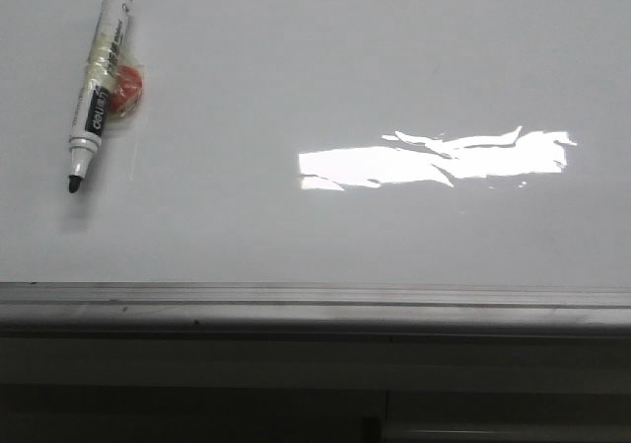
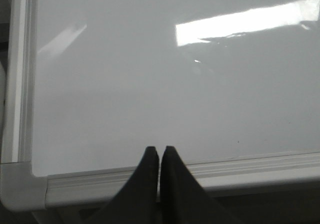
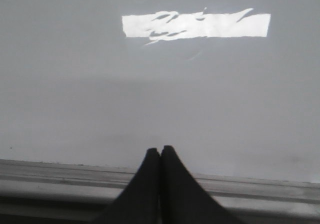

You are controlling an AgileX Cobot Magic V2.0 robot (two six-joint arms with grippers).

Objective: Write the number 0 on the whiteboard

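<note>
A: The whiteboard (image 1: 325, 78) is bare; no number 0 shows on it in any view, only a glare patch (image 1: 434, 159). The marker (image 1: 97, 86) lies uncapped toward the board's far left corner, a small red thing (image 1: 126, 90) taped or stuck against its barrel.

B: And the arms?

A: The left gripper (image 2: 159, 150) and right gripper (image 3: 160, 149) each hover over the near rail (image 1: 315, 305), fingers pressed together, holding nothing.

B: So where might it fail?

A: Closed fingers must part before reaching the marker. The glossy board could let the pen skid or roll when nudged. The red attachment may spoil a square grip, tilting the tip. A slanted hold would likely leave the loop broken or smeared.
</note>
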